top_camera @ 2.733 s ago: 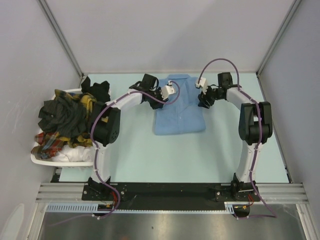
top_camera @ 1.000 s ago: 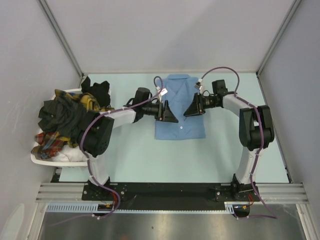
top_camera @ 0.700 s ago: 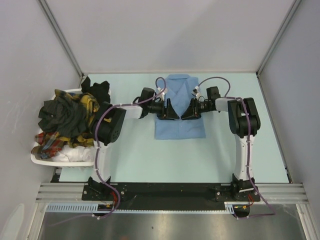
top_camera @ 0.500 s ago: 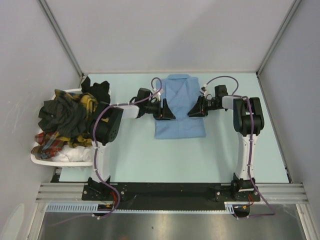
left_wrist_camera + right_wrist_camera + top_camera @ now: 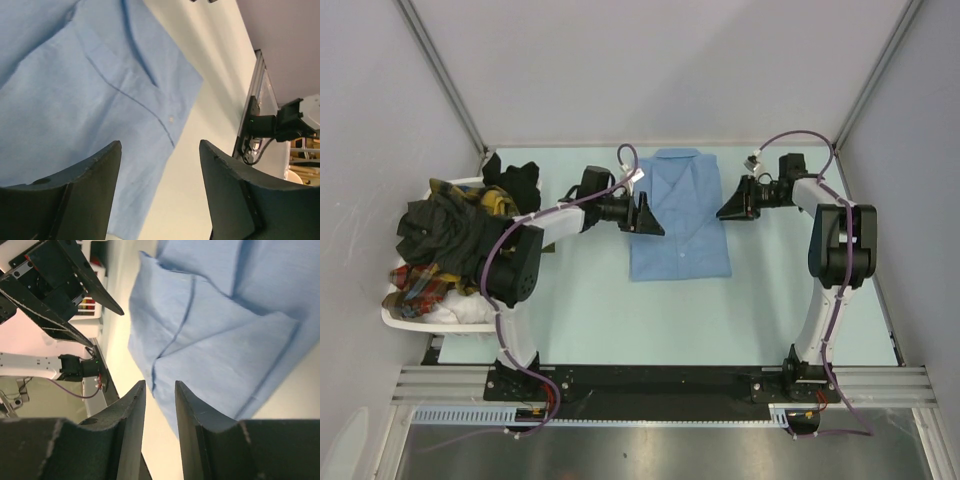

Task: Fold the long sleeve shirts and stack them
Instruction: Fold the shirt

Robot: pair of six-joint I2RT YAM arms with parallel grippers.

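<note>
A light blue long sleeve shirt (image 5: pixel 678 220) lies folded into a rectangle at the back middle of the table, collar away from me. My left gripper (image 5: pixel 650 215) hovers at its left edge. In the left wrist view it (image 5: pixel 160 142) stands open and empty above the shirt (image 5: pixel 75 90). My right gripper (image 5: pixel 725 208) is at the shirt's right edge. In the right wrist view it (image 5: pixel 159 382) is open with a narrow gap and holds nothing, with the shirt (image 5: pixel 225 325) beyond its tips. More shirts, dark green-black (image 5: pixel 445 232), yellow-black plaid (image 5: pixel 495 203) and red plaid (image 5: pixel 415 280), are piled at the left.
The pile fills a white slatted basket (image 5: pixel 440 320) at the table's left edge. A dark garment (image 5: pixel 517 178) hangs over its far corner. Grey walls with metal posts close in the back and both sides. The arm bases stand on a rail at the near edge.
Both grippers were close together over the middle of the blue shirt and have drawn apart to its left and right edges. The shirt stays folded and flat.
</note>
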